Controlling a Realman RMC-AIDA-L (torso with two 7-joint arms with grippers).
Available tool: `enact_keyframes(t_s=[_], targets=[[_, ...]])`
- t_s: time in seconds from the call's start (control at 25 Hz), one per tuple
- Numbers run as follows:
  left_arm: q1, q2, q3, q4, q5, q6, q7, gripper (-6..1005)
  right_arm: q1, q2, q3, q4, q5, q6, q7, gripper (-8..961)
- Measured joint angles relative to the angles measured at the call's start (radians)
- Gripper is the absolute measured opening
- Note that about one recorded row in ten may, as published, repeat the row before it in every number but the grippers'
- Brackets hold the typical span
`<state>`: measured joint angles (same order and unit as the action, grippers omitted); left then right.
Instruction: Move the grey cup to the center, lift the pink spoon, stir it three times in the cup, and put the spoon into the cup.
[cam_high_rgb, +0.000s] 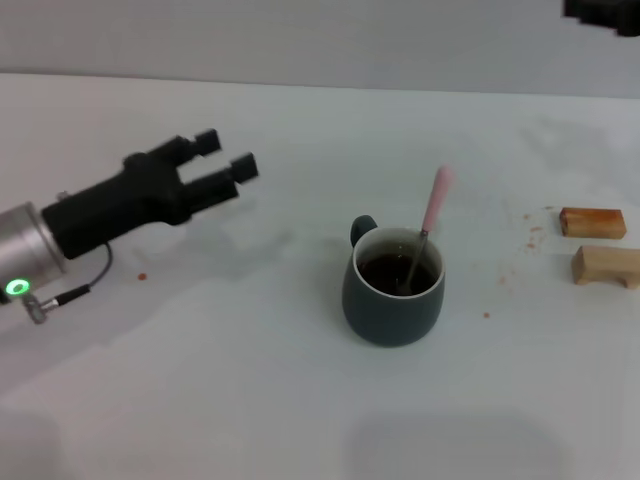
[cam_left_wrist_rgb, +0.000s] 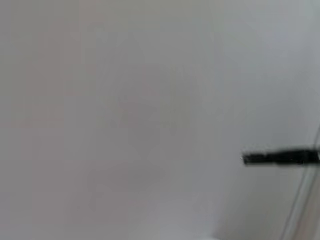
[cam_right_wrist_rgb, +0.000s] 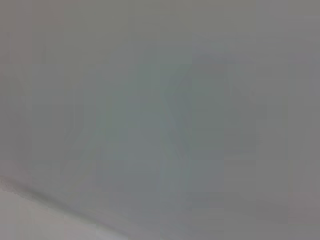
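Only one arm is well in the head view: your left gripper (cam_high_rgb: 225, 155) hangs over the white table (cam_high_rgb: 200, 380) on the left side, well apart from the grey cup (cam_high_rgb: 392, 295), its two black fingers spread and holding nothing. You can see the grey cup standing upright near the middle of the table, its small handle turned toward the far left, dark liquid inside. The pink spoon (cam_high_rgb: 428, 225) stands in the cup, its metal end down in the liquid, leaning against the far right of the rim with the pink handle sticking up and out. Off to your right lie two wooden blocks (cam_high_rgb: 600, 245), one behind the other, well apart from the cup. Your right gripper just shows at the top right corner of the head view; its wrist view gives you only blank pale surface.
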<state>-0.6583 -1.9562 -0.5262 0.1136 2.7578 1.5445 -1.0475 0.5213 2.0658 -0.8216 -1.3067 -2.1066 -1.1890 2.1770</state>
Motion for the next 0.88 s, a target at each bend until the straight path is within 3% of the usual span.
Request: enact_keyframes(t_s=[0.2,0.44,0.64,0.88], targets=[[0.057,0.005,0.0,-0.002,-0.162,0.096,0.055,827,-0.19,0.007,0.004,0.047,0.39,0.067,-0.235,383],[0.103,0.002,0.0,-0.003,-0.325,0.143,0.084,826,-0.347,0.01,0.005,0.272,0.933,0.001,-0.694,383],[0.121,-0.005,0.0,-0.006,-0.435,0.17,0.079,826,-0.385,0.01,0.031,0.525,1.231,-0.155,-1.026,383],[0.124,-0.019,0.0,-0.008,-0.566,0.174,0.084,826,-0.35,0.01,0.068,0.804,1.438,-0.344,-1.359,383]])
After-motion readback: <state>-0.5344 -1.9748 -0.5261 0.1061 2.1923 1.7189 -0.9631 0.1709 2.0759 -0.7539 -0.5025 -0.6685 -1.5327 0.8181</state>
